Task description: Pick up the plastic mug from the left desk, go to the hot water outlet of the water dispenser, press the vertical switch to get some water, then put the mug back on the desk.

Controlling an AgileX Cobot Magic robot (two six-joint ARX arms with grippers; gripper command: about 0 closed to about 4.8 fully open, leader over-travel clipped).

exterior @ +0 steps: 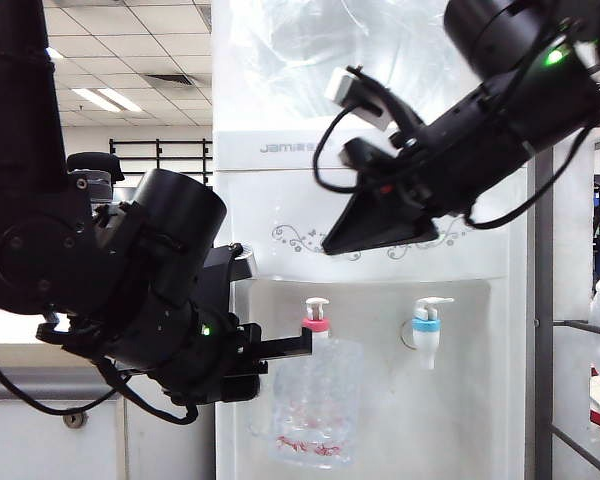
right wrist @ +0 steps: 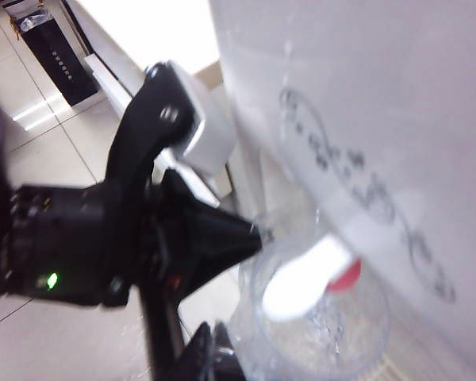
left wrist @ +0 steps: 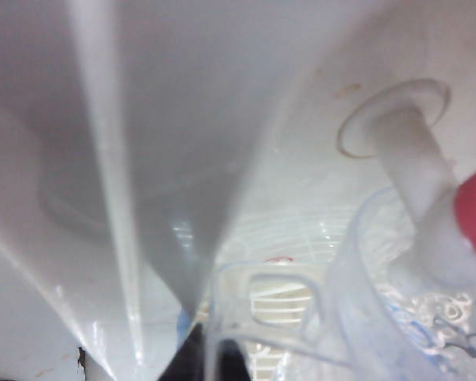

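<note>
The clear dimpled plastic mug (exterior: 315,400) hangs right under the hot water outlet (exterior: 316,324), the red-collared tap of the white water dispenser (exterior: 270,200). My left gripper (exterior: 290,348) reaches in from the left and is shut on the mug; in the left wrist view its dark fingertips (left wrist: 210,361) pinch the clear handle beside the mug's rim (left wrist: 365,278). The vertical switch (exterior: 317,304) stands untouched above the red collar. My right gripper (exterior: 332,243) hovers shut and empty above the taps. In the right wrist view the right gripper (right wrist: 212,349) sits beside the mug (right wrist: 325,333), short of the switch (right wrist: 301,282).
A blue-collared tap (exterior: 426,325) sits to the right of the red one. Crinkled clear film covers the dispenser's upper front. The left desk (exterior: 40,440) with its round lock lies low at the left behind my left arm. A metal railing (exterior: 580,330) stands at the right.
</note>
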